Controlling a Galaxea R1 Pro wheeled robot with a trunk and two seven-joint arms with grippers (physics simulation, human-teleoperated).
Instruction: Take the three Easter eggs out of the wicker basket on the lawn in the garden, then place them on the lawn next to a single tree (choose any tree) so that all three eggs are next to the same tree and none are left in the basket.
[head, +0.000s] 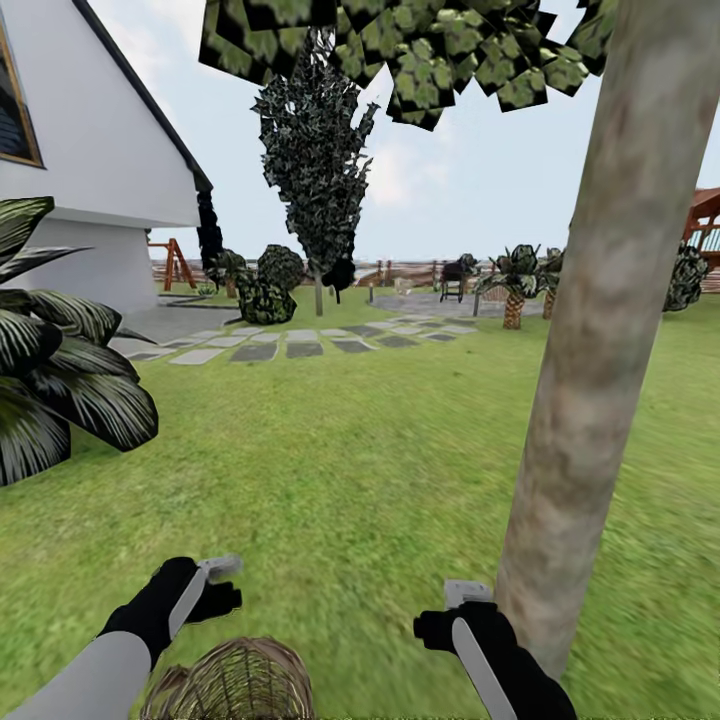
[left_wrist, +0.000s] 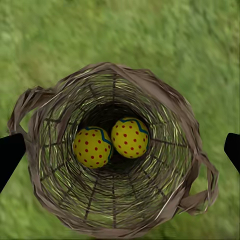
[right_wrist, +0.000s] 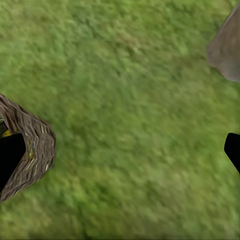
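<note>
Both end effectors hang open and empty beside the tree (head: 600, 330).

We hold our left end effector (left_wrist: 120, 150) spread wide straight above the wicker basket (left_wrist: 165, 107), where two Easter eggs (left_wrist: 92, 147) (left_wrist: 130, 137) lie touching. Our right end effector (right_wrist: 120, 155) gapes over bare lawn (right_wrist: 130, 100) between basket and trunk, basket close to the trunk's foot.

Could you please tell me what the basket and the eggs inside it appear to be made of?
The wicker basket looks like woven brown wicker, with matte strands crossing. The two Easter eggs look smooth and painted, perhaps plastic: glossy yellow, red dots.
</note>
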